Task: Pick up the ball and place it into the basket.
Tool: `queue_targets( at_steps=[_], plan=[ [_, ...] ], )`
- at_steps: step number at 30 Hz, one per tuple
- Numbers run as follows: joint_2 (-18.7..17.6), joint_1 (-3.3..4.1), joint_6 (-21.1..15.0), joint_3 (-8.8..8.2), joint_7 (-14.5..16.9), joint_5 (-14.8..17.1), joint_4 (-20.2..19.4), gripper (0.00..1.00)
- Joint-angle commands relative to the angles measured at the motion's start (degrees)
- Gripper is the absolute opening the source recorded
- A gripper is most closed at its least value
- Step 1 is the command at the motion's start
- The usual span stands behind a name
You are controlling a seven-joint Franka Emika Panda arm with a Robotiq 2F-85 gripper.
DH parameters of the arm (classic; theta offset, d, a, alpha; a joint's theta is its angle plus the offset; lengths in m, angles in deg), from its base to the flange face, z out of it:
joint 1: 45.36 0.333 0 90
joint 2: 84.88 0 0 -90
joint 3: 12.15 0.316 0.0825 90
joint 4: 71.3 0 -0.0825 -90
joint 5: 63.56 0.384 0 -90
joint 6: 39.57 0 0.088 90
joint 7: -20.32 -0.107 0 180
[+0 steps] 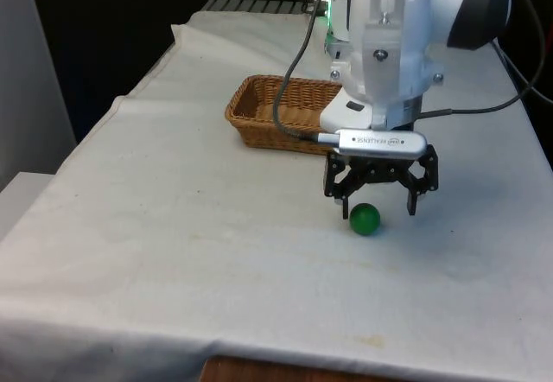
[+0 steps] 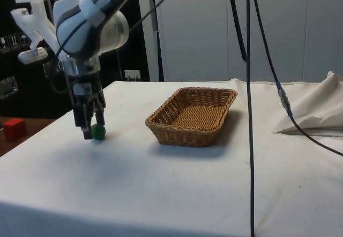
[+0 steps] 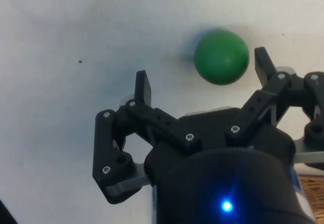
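Observation:
A small green ball point(image 1: 365, 219) lies on the white cloth, on the near side of a rectangular wicker basket point(image 1: 263, 131) that holds nothing. My black gripper point(image 1: 377, 203) hangs open just above the cloth, right at the ball. In the wrist view the ball point(image 3: 221, 57) sits close to one fingertip point(image 3: 262, 58), a little past the tips, and far from the other finger. From the side, the gripper point(image 2: 88, 133) stands low beside the ball point(image 2: 97, 132), with the basket point(image 2: 182, 132) about a hand's width away.
Black cables point(image 2: 248, 87) hang down across the side view in front of the table. A bunched fold of cloth point(image 2: 316, 113) lies at the table's far end. A red block point(image 2: 13, 127) sits on a lower surface beyond the table edge.

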Motion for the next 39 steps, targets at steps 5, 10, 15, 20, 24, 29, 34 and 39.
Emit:
queue_targets(
  at_steps=[5, 10, 15, 20, 24, 29, 34, 39],
  plan=[
    [-0.5, 0.0, -0.4, 0.11, 0.0, 0.1, 0.2, 1.0],
    [-0.9, 0.0, -0.5, 0.06, 0.0, 0.1, 0.2, 1.0],
    [-1.4, 0.06, -0.6, -0.11, -0.2, -0.1, 0.5, 1.0],
    [-1.9, 0.0, -0.5, -0.17, -0.3, -0.1, 1.1, 1.0],
    [-2.3, -0.11, -0.3, -0.17, -0.4, 0.0, 1.9, 0.99],
    [-2.5, -0.17, -0.2, -0.17, -0.4, 0.0, 2.1, 0.67],
    [-2.2, -0.06, -0.6, -0.17, -0.2, 0.0, 1.7, 0.03],
    [-2.6, -0.17, -0.2, -0.17, -0.4, 0.1, 2.3, 0.0]
  ],
)
